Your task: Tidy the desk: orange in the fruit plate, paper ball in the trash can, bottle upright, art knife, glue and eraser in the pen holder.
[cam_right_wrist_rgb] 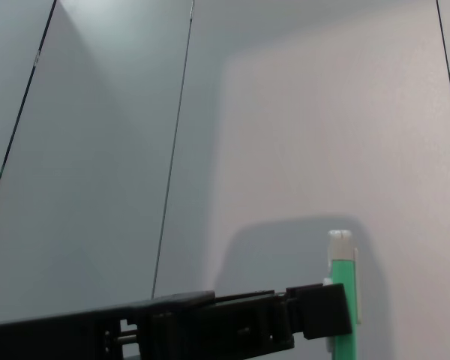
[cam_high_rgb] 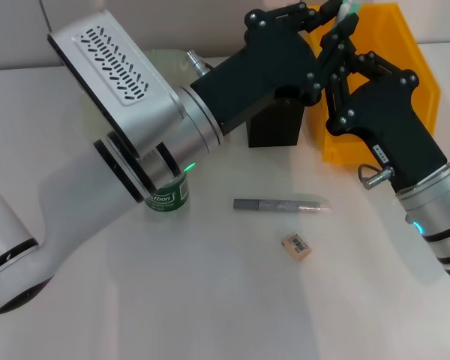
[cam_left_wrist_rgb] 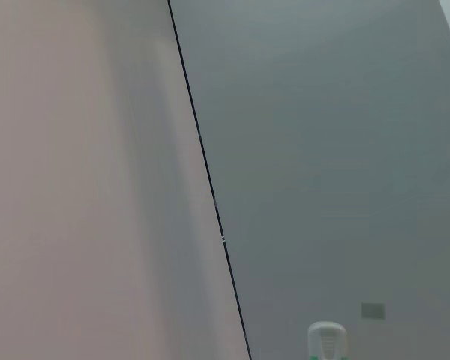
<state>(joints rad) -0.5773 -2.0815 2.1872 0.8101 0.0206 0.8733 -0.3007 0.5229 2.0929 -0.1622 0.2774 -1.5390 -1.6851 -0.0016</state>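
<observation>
My left gripper [cam_high_rgb: 345, 30] is raised above the yellow trash can [cam_high_rgb: 394, 67] and is shut on a green glue stick with a white cap [cam_high_rgb: 349, 9]. The glue also shows in the right wrist view [cam_right_wrist_rgb: 343, 292] and the left wrist view [cam_left_wrist_rgb: 327, 341]. My right gripper reaches in right beside the glue; part of the left one shows in the right wrist view [cam_right_wrist_rgb: 210, 326]. The black mesh pen holder [cam_high_rgb: 274, 124] stands below the left arm. The grey art knife [cam_high_rgb: 277, 205] and the beige eraser [cam_high_rgb: 297, 247] lie on the table. The bottle [cam_high_rgb: 167, 196] stands under my left arm. The orange and paper ball are hidden.
The pale-green fruit plate [cam_high_rgb: 163, 58] shows partly behind the left arm at the back. The left arm spans the table from the left front to the back middle. Both wrist views show mainly wall panels.
</observation>
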